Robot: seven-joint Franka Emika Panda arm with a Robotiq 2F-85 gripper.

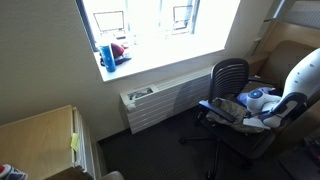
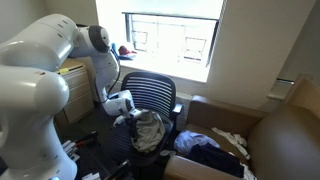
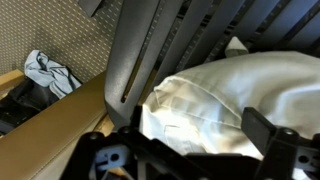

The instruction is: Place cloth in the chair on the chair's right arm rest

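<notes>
A: Cloth (image 3: 235, 90)?
B: White, crumpled, lying on chair (image 2: 152, 92) seat.
A: Gripper (image 3: 185, 150)?
B: Fingers wide apart, cloth btwn them.
A: Tan armchair (image 2: 225, 107)?
B: Dark blue clothes (image 2: 205, 150) on it.

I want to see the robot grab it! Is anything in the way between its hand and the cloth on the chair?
No, nothing visible is in the way. In the wrist view the cloth lies right in front of the open hand, piled on the seat against the chair back.
</notes>
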